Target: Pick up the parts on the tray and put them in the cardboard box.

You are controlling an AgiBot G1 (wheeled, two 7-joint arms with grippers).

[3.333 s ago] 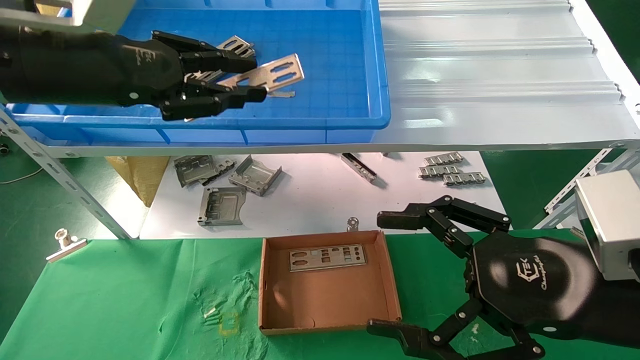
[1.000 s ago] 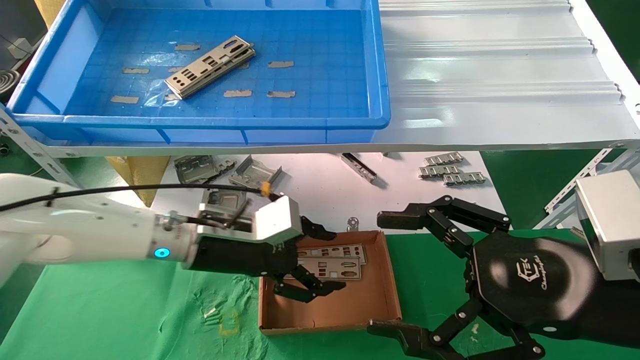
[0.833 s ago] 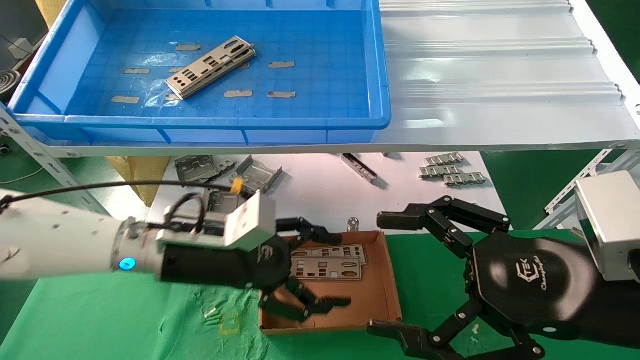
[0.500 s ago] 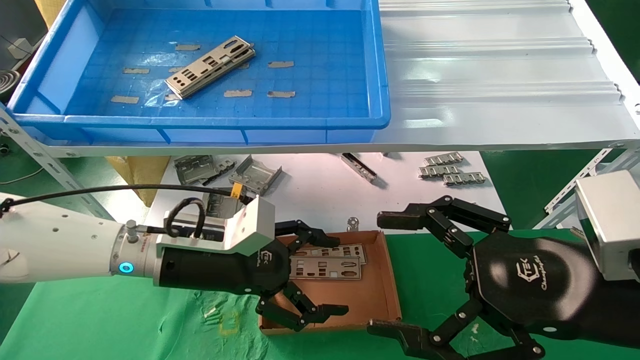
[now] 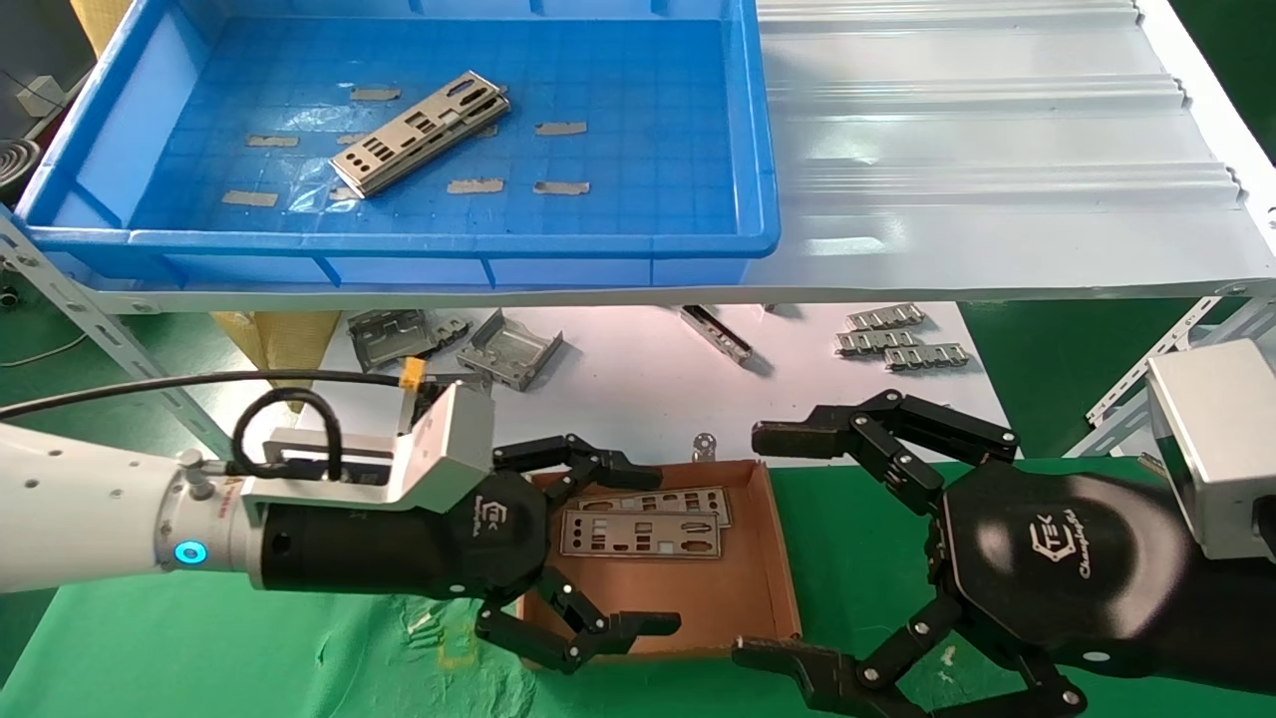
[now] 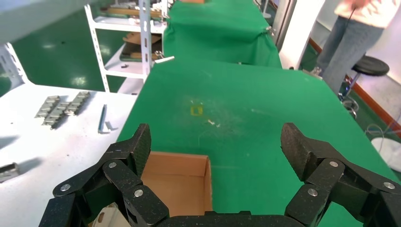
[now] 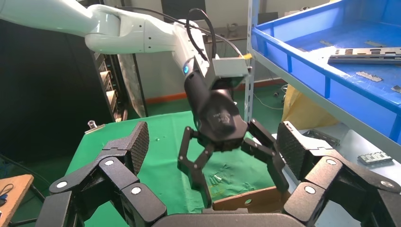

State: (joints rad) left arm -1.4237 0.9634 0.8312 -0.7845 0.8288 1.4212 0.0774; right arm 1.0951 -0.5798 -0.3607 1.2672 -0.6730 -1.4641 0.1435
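Parts lie in two places: two plates (image 5: 643, 524) rest flat and overlapping on the far half of the cardboard box (image 5: 743, 598) floor, and two more plates lie stacked diagonally on the gridded floor of the blue tray (image 5: 758, 150), among tan tape scraps (image 5: 559, 128). The tray sits on a white ribbed shelf (image 5: 997, 170). Left end effector (image 5: 603, 543) hangs at the box's left edge, fingers spread, holding nothing. Right end effector (image 5: 788, 543) hovers just right of the box over the green bench (image 5: 199, 638), fingers spread wide and empty.
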